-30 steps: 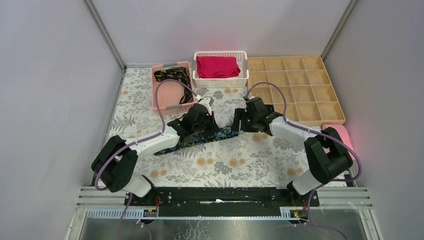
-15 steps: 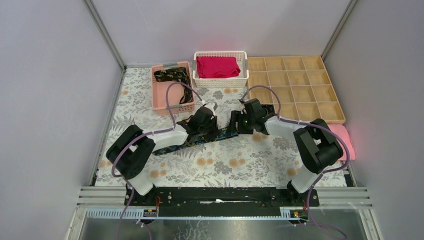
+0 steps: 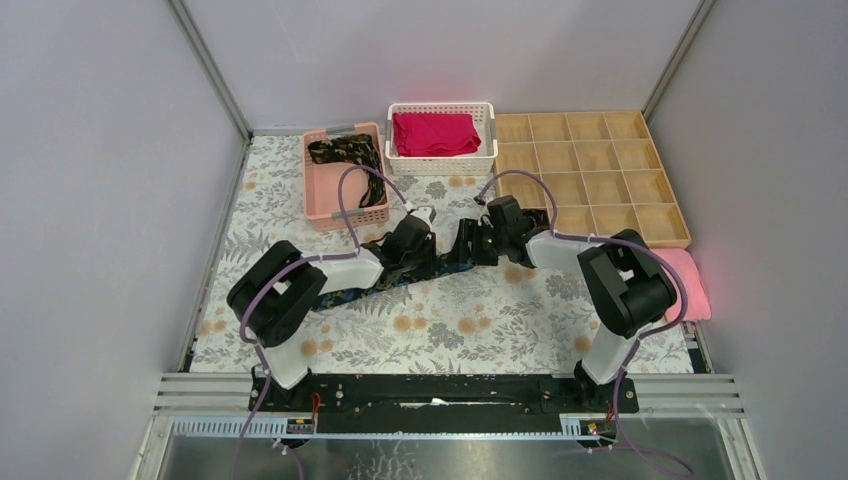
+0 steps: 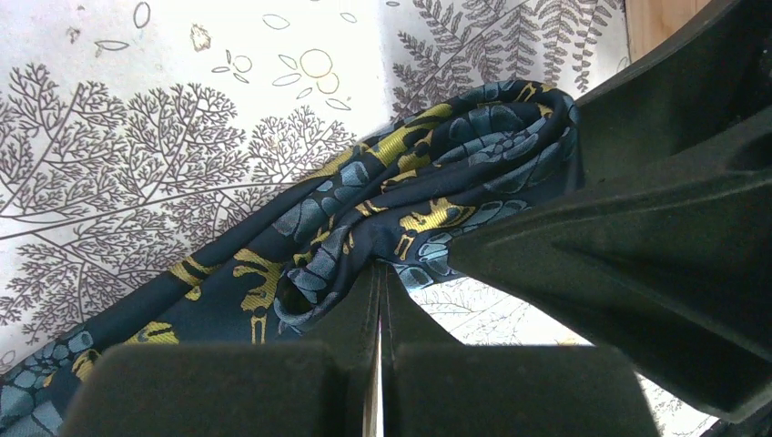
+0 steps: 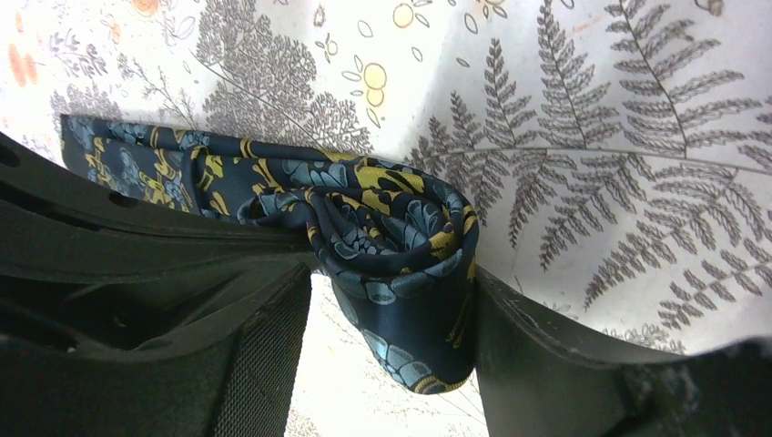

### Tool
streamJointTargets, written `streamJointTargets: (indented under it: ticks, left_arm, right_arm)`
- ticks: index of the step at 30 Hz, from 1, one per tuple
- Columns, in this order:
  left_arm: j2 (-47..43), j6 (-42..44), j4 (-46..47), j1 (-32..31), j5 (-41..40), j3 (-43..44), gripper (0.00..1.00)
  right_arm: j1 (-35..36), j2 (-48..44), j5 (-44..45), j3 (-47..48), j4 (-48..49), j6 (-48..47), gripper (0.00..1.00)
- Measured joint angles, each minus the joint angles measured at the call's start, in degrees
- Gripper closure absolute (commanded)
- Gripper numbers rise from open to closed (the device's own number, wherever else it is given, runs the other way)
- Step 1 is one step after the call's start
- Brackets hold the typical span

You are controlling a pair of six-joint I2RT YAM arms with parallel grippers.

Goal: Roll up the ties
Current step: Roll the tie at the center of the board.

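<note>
- Tie: woven cloth, smooth, with a soft sheen on its blue and gold pattern.
- Counter: smooth, matt covering printed with ferns and flowers.
- Left claw and right claw: matt black plastic. The right claw's inner pad has a fine meshed texture.
- Pink basket and white basket: slotted plastic.
- Red cloth: matt fabric.
- Compartment tray: pale, bare wood.
- Frame rails: dull silver metal.

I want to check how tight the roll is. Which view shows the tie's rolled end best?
Right wrist view: the rolled end faces the camera, spiral layers plain. Left wrist shows only its side; the top view leaves it tiny, mostly hidden.
</note>
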Motion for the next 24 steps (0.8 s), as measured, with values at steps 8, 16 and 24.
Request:
streamJointTargets:
  ticks: [8,16,24]
  left_arm:
    - [0.2,0.2,0.7,0.6,-0.3,0.0,1.0]
    - [0.4,0.3,1.1,0.6,-0.2,0.0,1.0]
    - [-0.7,0.3,1.5,0.6,0.3,-1.0,1.0]
  right_arm:
    - [-0.5,2.2,-1.6,0.5,1.8,0.8,0.78]
    - [-0.4,2.5,-0.6,0.8,1.0,1.4,0.98]
    - [3.2,2.5,6.8,7.0,-9.6,-1.2,1.0]
